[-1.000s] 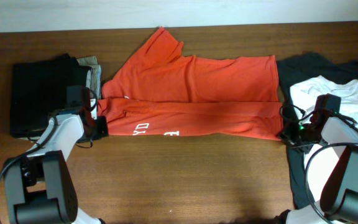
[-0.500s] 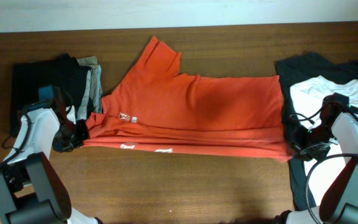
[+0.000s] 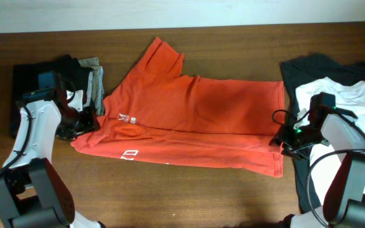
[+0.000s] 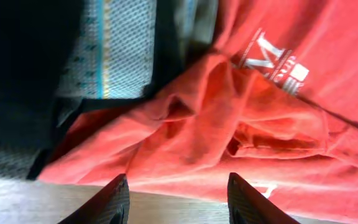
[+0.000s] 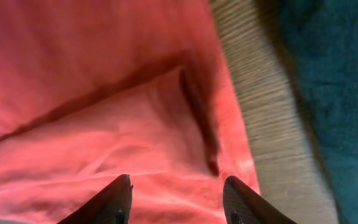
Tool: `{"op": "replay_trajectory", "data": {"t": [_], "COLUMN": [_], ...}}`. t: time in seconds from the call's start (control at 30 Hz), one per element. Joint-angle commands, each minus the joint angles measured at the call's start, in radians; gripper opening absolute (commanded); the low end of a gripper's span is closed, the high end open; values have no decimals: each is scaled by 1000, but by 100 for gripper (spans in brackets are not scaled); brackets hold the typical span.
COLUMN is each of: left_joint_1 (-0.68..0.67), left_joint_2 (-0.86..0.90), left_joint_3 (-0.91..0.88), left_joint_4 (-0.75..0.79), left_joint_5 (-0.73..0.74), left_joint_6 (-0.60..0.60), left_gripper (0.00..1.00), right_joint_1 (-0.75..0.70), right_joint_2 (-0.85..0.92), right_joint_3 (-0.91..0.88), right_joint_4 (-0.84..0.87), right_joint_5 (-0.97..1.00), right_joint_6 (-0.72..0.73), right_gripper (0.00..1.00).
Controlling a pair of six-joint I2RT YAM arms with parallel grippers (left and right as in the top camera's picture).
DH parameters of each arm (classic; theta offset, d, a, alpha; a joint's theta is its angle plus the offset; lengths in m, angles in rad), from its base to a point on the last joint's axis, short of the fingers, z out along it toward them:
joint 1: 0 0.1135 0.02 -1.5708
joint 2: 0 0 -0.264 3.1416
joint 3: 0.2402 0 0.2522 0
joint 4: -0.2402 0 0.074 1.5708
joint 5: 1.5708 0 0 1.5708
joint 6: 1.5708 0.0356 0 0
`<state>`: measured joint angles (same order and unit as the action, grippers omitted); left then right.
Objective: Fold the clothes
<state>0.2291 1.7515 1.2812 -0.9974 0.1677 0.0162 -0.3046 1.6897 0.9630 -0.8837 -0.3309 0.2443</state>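
Observation:
The orange-red T-shirt with white lettering lies across the middle of the table, its lower part folded up in a long band, one sleeve pointing to the back. My left gripper is open at the shirt's left edge, over bunched red cloth with nothing between its fingertips. My right gripper is open at the shirt's right edge, above the red cloth, holding nothing.
A stack of black and beige folded garments lies at the far left, close behind my left gripper. A white shirt on a dark garment lies at the right edge. Bare wood runs along the front.
Both grippers let go of the shirt's front edge and opened. The folded band dropped flat and spread toward the front. The left gripper rose, and the right one moved slightly inward.

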Motion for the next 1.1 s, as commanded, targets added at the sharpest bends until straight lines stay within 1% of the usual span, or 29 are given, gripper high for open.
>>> {"op": "replay_trajectory", "data": {"t": [0.0, 0.03, 0.07, 0.1, 0.13, 0.17, 0.23, 0.3, 0.37, 0.47, 0.5, 0.53, 0.6, 0.67, 0.73, 0.8, 0.87, 0.9, 0.93, 0.97, 1.0, 1.03, 1.07], "left_joint_1": [-37, -52, -69, -77, -85, -85, -85, -85, -85, -93, -107, -144, -206, -275, -306, -314, -314, -314, -314, -314, -314, -314, -313], "left_joint_2": [-2, -2, -2, -2, -2, -2, -2, -2, -2, -1, -1, 0, 11, 69, 120, 190, 227, 231, 231, 231, 231, 230, 230], "left_joint_3": [27, 31, 31, 32, 32, 32, 32, 32, 32, 32, 32, 31, 28, 27, 27, 27, 27, 26, 25, 25, 25, 35, 72], "left_joint_4": [34, 46, 58, 63, 64, 64, 64, 69, 80, 92, 92, 93, 92, 63, 41, 16, 10, 7, 8, 8, 8, -3, -35], "left_joint_5": [100, 102, 102, 102, 102, 102, 102, 102, 102, 103, 102, 93, 0, 0, -13, -21, -53, -56, -57, -57, -56, -31, 4], "left_joint_6": [47, 47, 47, 47, 47, 47, 47, 47, 47, 62, 80, 106, 117, 117, 116, 109, 83, 74, 75, 75, 75, 64, 64], "left_gripper": [52, 53, 54, 54, 55, 54, 54, 54, 54, 54, 55, 59, 64, 64, 63, 53, 51, 48, 43, 24, 8, 0, 1], "right_joint_1": [6, 6, 6, 6, 3, -10, -34, -58, -71, -71, -71, -70, -69, -69, -69, -69, -69, -69, -69, -69, -69, -69, -69], "right_joint_2": [8, 8, 8, 8, 5, 5, 5, 5, 5, 5, 5, 5, 5, 5, 5, 5, 5, 5, 5, 5, 5, 5, 5], "right_joint_3": [-29, -41, -61, -66, -61, -40, 20, 53, 53, 53, 53, 53, 53, 53, 53, 53, 53, 53, 53, 53, 53, 53, 53], "right_joint_4": [35, 53, 83, 97, 104, 92, 56, 67, 126, 230, 251, 278, 321, 320, 318, 314, 312, 312, 312, 312, 312, 312, 312], "right_joint_5": [30, 28, 19, -3, -26, -37, -40, -43, -43, -63, -62, -62, -62, -62, -62, -62, -62, -62, -62, -62, -62, -62, -62], "right_joint_6": [46, 46, 51, 53, 53, 52, 53, 55, 119, 162, 185, 192, 192, 192, 192, 192, 192, 192, 192, 192, 192, 192, 192], "right_gripper": [51, 46, 38, 25, 8, 4, 4, 4, 4, 4, 4, 4, 4, 4, 4, 4, 4, 4, 4, 4, 4, 4, 4]}}
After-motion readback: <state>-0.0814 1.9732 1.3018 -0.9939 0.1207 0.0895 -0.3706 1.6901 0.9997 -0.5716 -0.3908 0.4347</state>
